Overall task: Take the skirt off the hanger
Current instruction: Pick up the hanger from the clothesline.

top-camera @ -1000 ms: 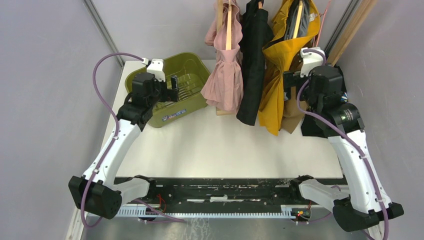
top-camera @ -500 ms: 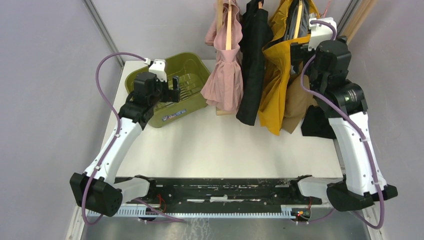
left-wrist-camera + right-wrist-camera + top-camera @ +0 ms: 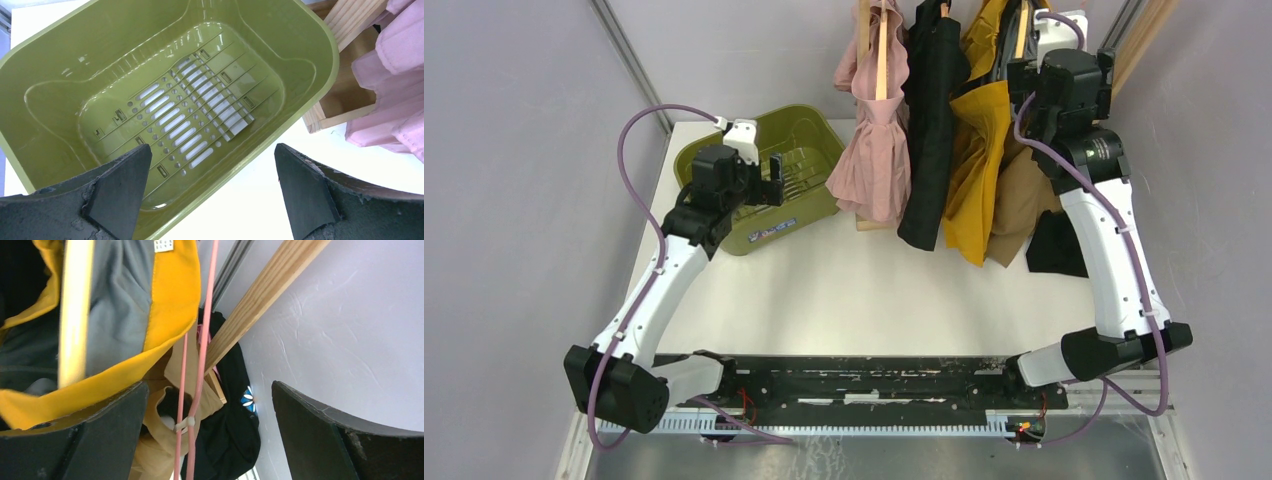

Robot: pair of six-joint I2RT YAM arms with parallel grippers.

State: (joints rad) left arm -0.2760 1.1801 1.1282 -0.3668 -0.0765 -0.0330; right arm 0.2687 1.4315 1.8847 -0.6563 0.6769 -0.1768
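Observation:
Several garments hang side by side at the back of the table. A pink pleated one [image 3: 874, 165] on a wooden hanger [image 3: 882, 50] looks like a dress; its hem [image 3: 395, 75] shows in the left wrist view. Beside it hang a black garment [image 3: 934, 120], a yellow one [image 3: 979, 150] with grey lining [image 3: 125, 300], and a tan one [image 3: 1019, 200] that looks like the skirt. My right gripper [image 3: 1061, 60] is open, raised by the yellow garment's wooden hanger [image 3: 75, 305]; pink hanger rods [image 3: 200, 340] run between its jaws [image 3: 210, 405] untouched. My left gripper [image 3: 774, 178] hovers open over the basket [image 3: 210, 155].
An olive green basket [image 3: 799, 150] with a slotted floor [image 3: 200, 115] sits at the back left. The rack's wooden base [image 3: 345, 95] stands right of it. A black cloth [image 3: 1054, 245] lies by the right wall. A wooden slat [image 3: 265, 295] leans there.
My right arm has risen and reached back, from beside the yellow garment's middle to the top of its hanger. The left arm has barely moved.

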